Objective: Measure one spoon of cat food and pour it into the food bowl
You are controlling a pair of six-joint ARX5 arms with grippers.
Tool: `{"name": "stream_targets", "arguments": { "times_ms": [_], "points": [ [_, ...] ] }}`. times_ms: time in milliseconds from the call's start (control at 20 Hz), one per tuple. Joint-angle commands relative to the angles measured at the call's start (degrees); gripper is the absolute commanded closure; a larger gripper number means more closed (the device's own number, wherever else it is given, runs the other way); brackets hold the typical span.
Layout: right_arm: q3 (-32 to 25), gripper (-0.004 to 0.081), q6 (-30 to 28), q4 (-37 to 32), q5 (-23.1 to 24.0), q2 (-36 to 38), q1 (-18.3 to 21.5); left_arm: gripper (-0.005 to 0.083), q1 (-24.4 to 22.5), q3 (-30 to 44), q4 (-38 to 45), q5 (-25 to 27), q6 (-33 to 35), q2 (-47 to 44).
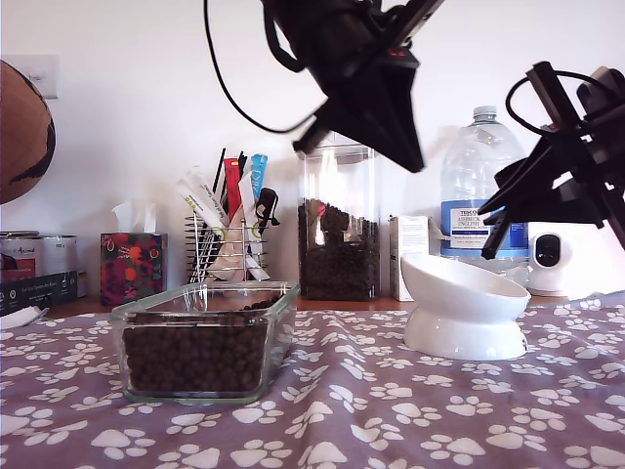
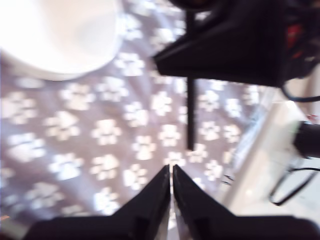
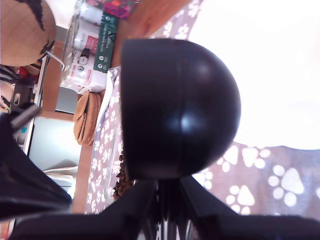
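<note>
Clamping the spoon (image 3: 180,107) by its handle, right behind the cup: jaws of my second gripper (image 3: 167,200), set narrow on the thin shaft. Round black cup fills the second wrist view with its glossy outer side toward the lens; contents cannot be told. Seen in the first wrist view as a thin straight black stick hanging below the gripper body, over the paw-print cloth (image 2: 100,140).

Jaws of my first gripper (image 2: 171,172) pressed almost together, only a thin slit between the tips, nothing held. Positioned high at the exterior view's top centre, tips pointing down and toward the exterior view's right, above the cloth beside the food bowl (image 1: 464,293).

Second gripper raised at the exterior view's right, above and just to the right of the food bowl, not touching it. Bowl upright on its pedestal on the cloth-covered counter, rim tilted; inside washed out in both wrist views, contents cannot be told.

Cat food (image 1: 195,357) fills a rectangular glass dish (image 1: 283,303) at the exterior view's lower left, well apart from the bowl. More kibble in a tall clear jar (image 1: 337,176) behind, beside a water bottle (image 1: 479,186).
</note>
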State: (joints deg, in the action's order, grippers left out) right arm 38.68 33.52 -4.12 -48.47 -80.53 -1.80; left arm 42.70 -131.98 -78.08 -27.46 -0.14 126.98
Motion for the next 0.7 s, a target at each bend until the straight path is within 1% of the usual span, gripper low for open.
{"name": "stream_targets", "arguments": {
  "times_ms": [0, 150, 300, 450, 650],
  "points": [
    [1.66, 0.0781, 0.11, 1.49, 0.26, -1.03, 0.46, 0.0794, 0.42, 0.28, 0.00, 2.21, 0.79, -5.53],
    [6.25, 0.0781, -0.20, 6.60, 0.59, -2.80, 0.44, 0.0794, 0.46, 0.28, -0.04, 3.72, 1.75, -9.73],
    [11.96, 0.0781, -2.58, 13.57, 1.81, -5.22, 0.39, 0.0794, 0.44, 0.28, -0.04, 4.46, 2.29, -12.85],
    [18.78, 0.0781, -7.02, 22.73, 6.43, -8.09, 0.31, 0.0794, 0.46, 0.31, -0.09, 5.97, 3.19, -15.21],
    [28.04, 0.0781, -13.75, 34.40, 14.97, -11.93, -1.44, 0.0794, 0.46, 0.31, -0.11, 6.91, 3.43, -17.11]
  ]
}}
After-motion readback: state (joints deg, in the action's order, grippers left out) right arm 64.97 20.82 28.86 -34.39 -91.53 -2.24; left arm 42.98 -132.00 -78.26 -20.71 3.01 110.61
